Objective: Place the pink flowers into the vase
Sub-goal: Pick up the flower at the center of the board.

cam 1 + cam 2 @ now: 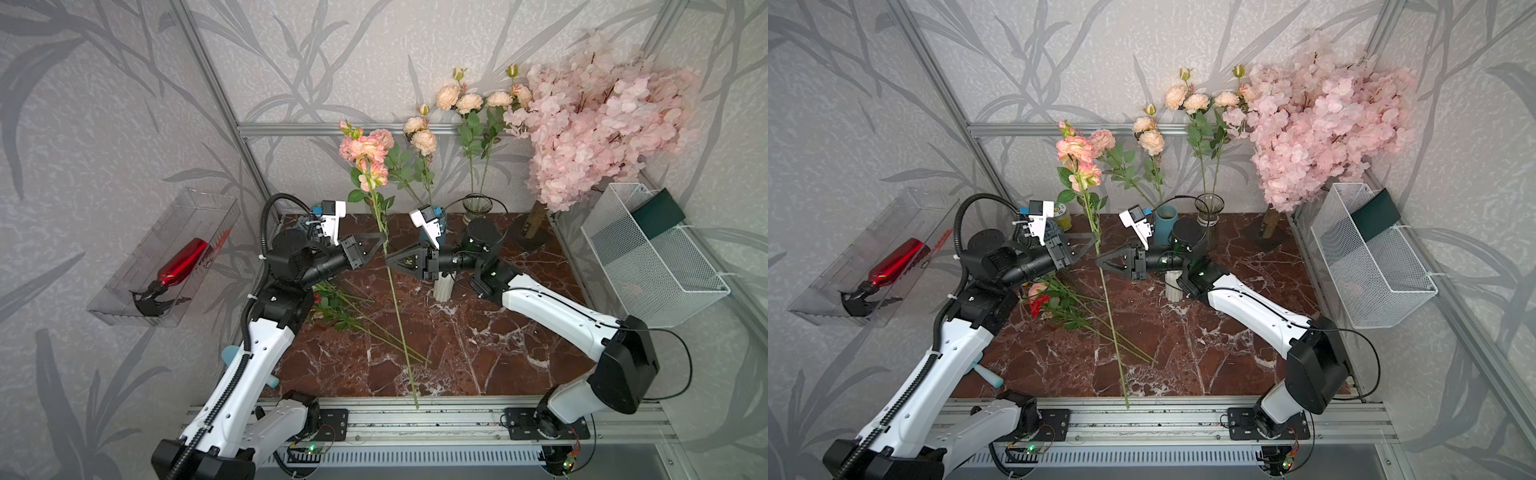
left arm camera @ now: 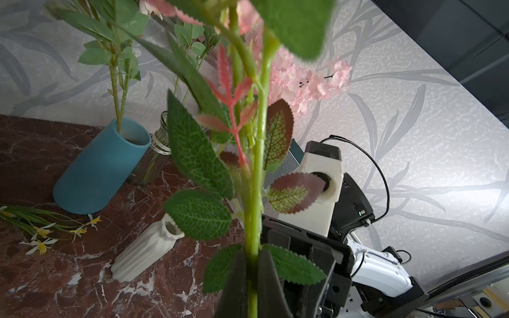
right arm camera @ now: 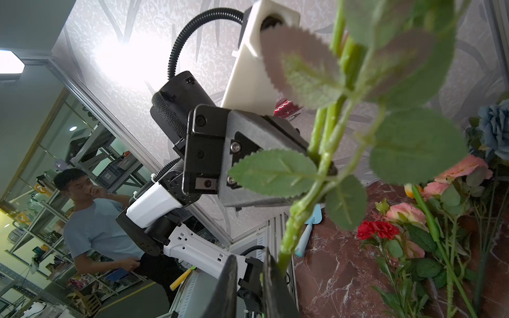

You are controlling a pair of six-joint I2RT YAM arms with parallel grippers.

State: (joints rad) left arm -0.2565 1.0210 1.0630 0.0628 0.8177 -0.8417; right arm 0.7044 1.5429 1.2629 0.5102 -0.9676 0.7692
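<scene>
The bottom tip of the long stem of the pink flowers (image 2: pixel 253 220) is hanging over the metal front rail (image 1: pixel 457 409). From there the stem is rising, tilted, across the marble table (image 1: pixel 478 353) in both top views.

Just behind the rail, toward the left arm, a bundle of loose flowers (image 1: pixel 345 309) is lying flat on the table, a red carnation (image 1: pixel 1040 304) among them. The tilted stem is crossing over their stalks.

Farther up, the left pincer (image 1: pixel 383 241) is clamping the stem, its two fingers (image 2: pixel 268 286) pressing together on the green stalk in the left wrist view. Slightly lower on the same stem, the right pincer (image 1: pixel 388 264) is reaching in from the opposite side with its tips at the stalk. In the right wrist view its fingers (image 3: pixel 272 283) are standing a narrow gap apart, and the stalk is passing just beside one of them rather than showing in the gap.

A white ribbed vase (image 1: pixel 442 289) is standing upright under the right wrist. Behind it, a blue vase (image 1: pixel 1165 224) and a glass vase (image 1: pixel 476 210) are standing side by side at the table's back edge, each holding peach-pink flowers (image 1: pixel 468 102). The held stem's blooms (image 1: pixel 361 149) are leaning up in front of the wall, left of those. A pink blossom tree (image 1: pixel 602 124) is filling the far right corner.
</scene>
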